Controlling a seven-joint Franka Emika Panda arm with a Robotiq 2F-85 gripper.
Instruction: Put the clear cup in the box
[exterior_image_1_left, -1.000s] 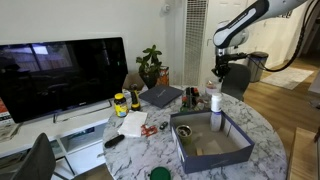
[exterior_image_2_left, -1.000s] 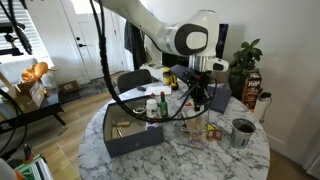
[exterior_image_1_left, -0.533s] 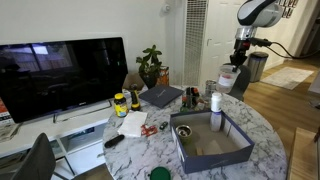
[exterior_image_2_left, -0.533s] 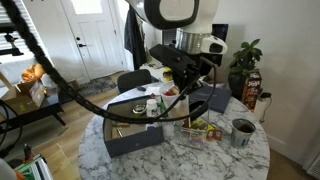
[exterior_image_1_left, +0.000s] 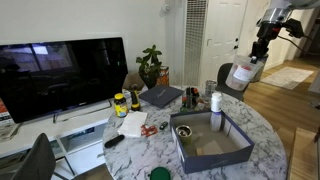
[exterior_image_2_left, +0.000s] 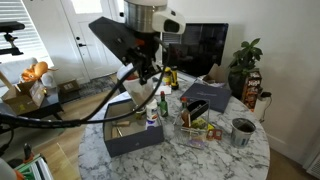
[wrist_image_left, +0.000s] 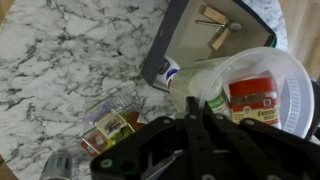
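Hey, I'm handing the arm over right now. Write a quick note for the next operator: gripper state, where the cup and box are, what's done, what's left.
The gripper is shut on the clear cup, held high in the air, off the marble table.
The box sits open on the table, well below the cup. In the wrist view it lies off to one side, so the cup seems not yet centred over it.
Done: cup grasped and lifted.
Left: carry the cup over the box, lower it onto a bare part of the floor, open the gripper, withdraw.
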